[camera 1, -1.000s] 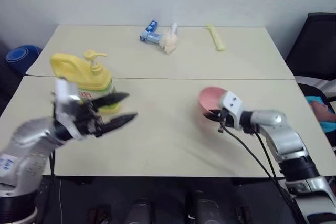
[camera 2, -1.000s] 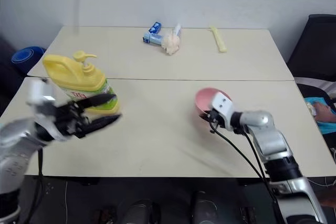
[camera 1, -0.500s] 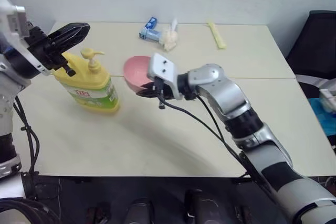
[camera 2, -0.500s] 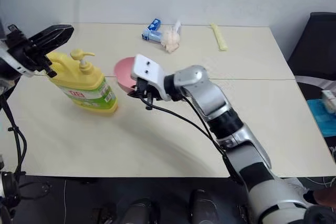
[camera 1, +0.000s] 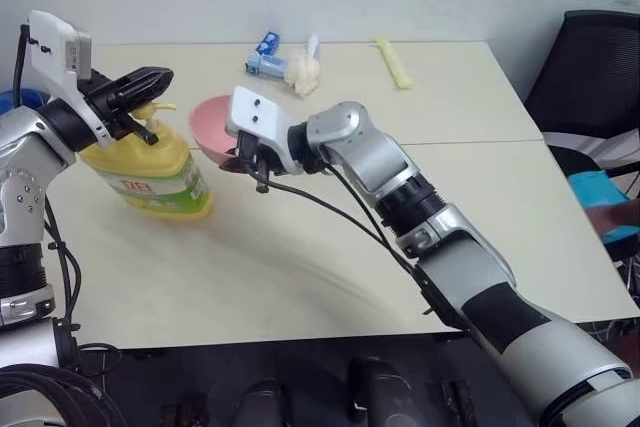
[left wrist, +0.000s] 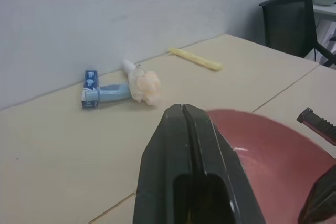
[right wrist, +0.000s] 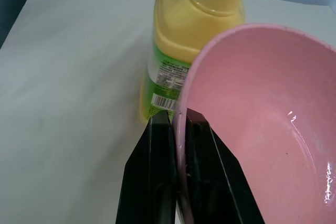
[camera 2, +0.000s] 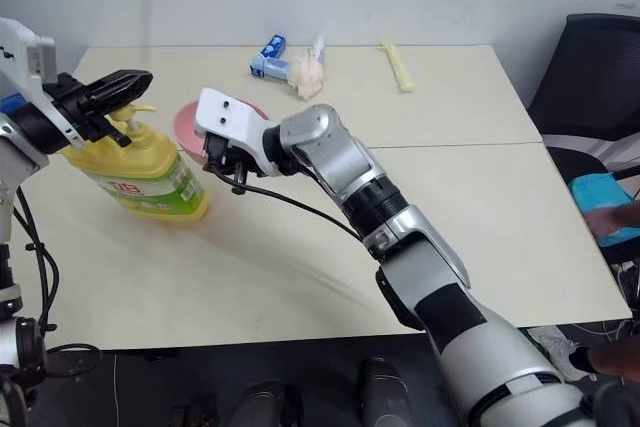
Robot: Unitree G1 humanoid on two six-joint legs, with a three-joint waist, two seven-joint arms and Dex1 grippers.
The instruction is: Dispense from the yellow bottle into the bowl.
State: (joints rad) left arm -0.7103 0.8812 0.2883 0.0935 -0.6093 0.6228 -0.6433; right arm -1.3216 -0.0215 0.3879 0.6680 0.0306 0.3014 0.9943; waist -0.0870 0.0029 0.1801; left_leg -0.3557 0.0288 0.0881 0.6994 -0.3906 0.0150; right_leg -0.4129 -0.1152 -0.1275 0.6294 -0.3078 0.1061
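Bowl point(camera 1: 212, 123) carried across to the yellow bottle point(camera 1: 150, 169)
Right tool point(right wrist: 178, 129) pinches its rim; left tool point(camera 1: 150, 87), clenched empty, sits over the pump

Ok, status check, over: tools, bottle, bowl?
Left tool shut above yellow bottle's pump. Right tool shut on bowl rim, bowl beside bottle. Nothing blocking.

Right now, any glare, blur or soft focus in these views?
Left wrist view: left gripper up close looks soft, far items sharper. Right wrist view: small glints inside the bowl. Left eye view: the yellow bottle casts a soft shadow on the table.
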